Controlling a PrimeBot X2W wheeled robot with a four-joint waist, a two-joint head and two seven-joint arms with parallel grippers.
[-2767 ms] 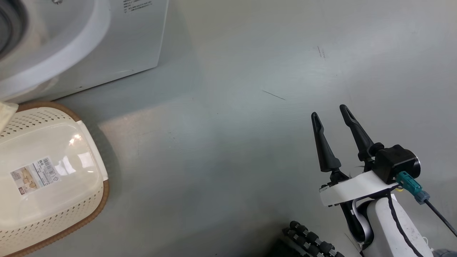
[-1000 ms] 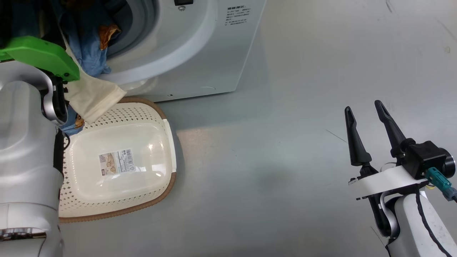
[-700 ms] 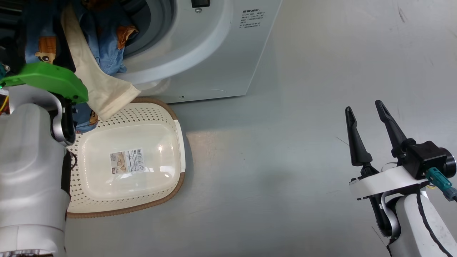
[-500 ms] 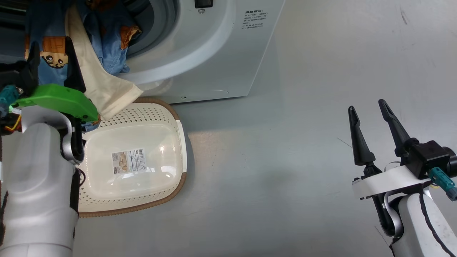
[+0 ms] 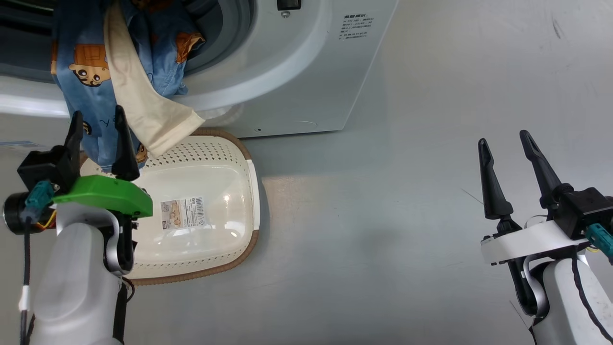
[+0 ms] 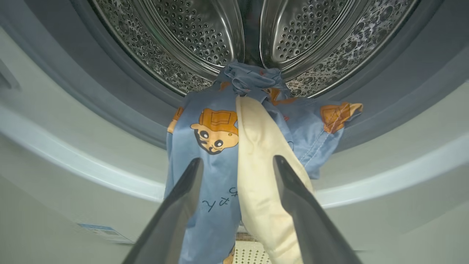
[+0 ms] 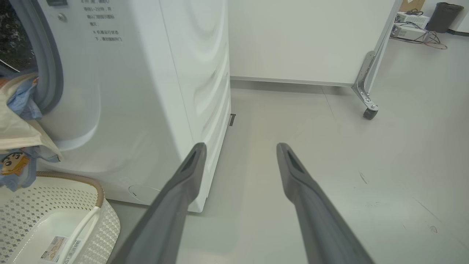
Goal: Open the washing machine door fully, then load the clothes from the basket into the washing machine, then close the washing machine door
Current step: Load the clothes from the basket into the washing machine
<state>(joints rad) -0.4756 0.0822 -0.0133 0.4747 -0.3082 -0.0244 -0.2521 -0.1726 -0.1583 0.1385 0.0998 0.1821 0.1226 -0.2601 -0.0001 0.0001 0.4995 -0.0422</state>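
The washing machine (image 5: 306, 72) stands with its round mouth open; its door is out of view. The clothes (image 5: 81, 91), blue with cartoon figures and a cream sleeve, hang out of the steel drum (image 6: 190, 33) over the grey gasket, reaching down to the basket (image 5: 218, 158). The basket sits on the floor right against the machine's front, its labelled bottom bare. My left gripper (image 5: 98, 127) is open just in front of the hanging clothes (image 6: 216, 132), gripping nothing. My right gripper (image 5: 503, 141) is open over bare floor far to the right, also empty (image 7: 240, 146).
Grey floor stretches to the right of the machine. In the right wrist view a white partition on a caster wheel (image 7: 368, 112) stands behind it, with a dark bin (image 7: 443, 16) and cables in the far corner.
The head camera has swung left, bringing machine and basket further into the picture. My left arm has drawn back from the drum mouth, leaving the clothes draped over the rim. The right gripper stayed open.
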